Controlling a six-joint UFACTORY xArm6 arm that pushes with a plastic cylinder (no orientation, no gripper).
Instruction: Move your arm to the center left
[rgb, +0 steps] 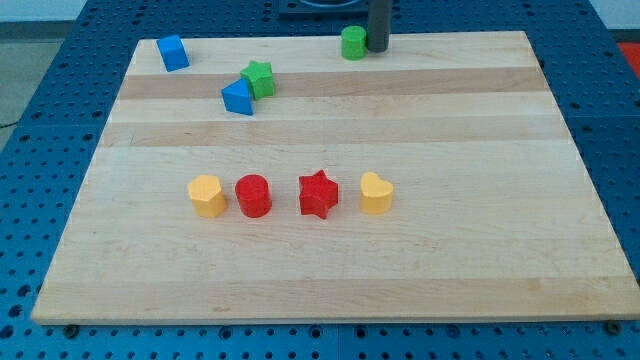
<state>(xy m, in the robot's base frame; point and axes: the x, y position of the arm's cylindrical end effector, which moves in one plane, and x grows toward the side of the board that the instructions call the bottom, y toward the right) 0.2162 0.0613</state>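
Wooden board (330, 280) holds eight blocks. My tip (378, 48) at top edge, just right of green cylinder (353, 43). No pincer fitted, so nothing to open or close. Travel not begun; next, sweep toward centre left, passing below blue triangle (238, 97) and green star (259, 77), above yellow block (207, 195).

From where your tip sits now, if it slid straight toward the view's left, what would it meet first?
My tip sits at the board's top edge, just right of the green cylinder, so that block would be hit first, almost at once. Depth is hard to judge here; it may already touch. Farther left along that line stands the blue block.
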